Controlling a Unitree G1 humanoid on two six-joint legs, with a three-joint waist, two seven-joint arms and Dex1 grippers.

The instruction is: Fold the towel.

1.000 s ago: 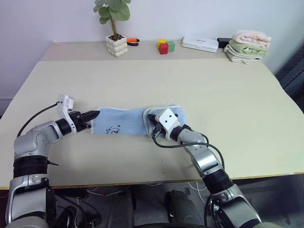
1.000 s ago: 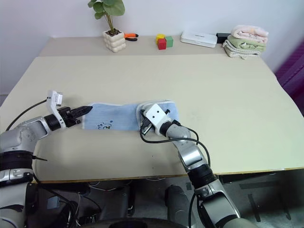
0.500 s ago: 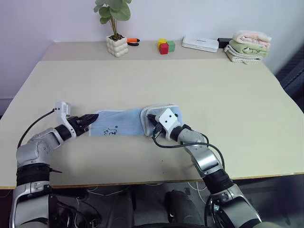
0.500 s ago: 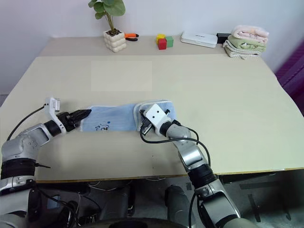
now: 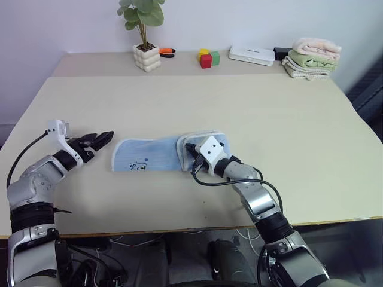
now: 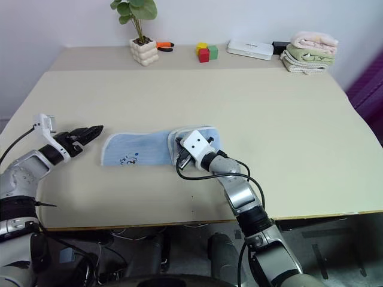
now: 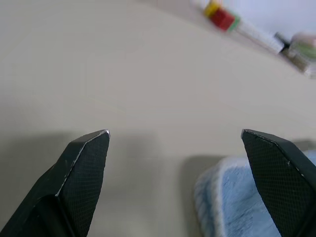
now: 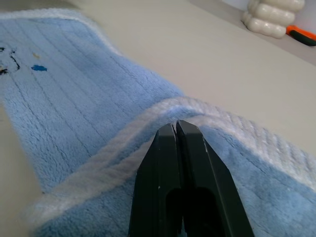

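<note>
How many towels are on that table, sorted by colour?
Light blue towel: 1
Pink towel: 1
Green towel: 1
Beige towel: 1
Total: 4

Silver jointed arms, black cables, black-fingered left pincer (image 5: pixel 102 139).

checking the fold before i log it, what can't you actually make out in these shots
- Right gripper: the fingers are shut, but whether they pinch the towel or just press on it is unclear; in the head views its white wrist housing covers part of the fingers.
- Towel's dark printed mark: too small to read.
- Towel's far end: under the right wrist in the head views.
- Left gripper: open, clear of the towel.
</note>
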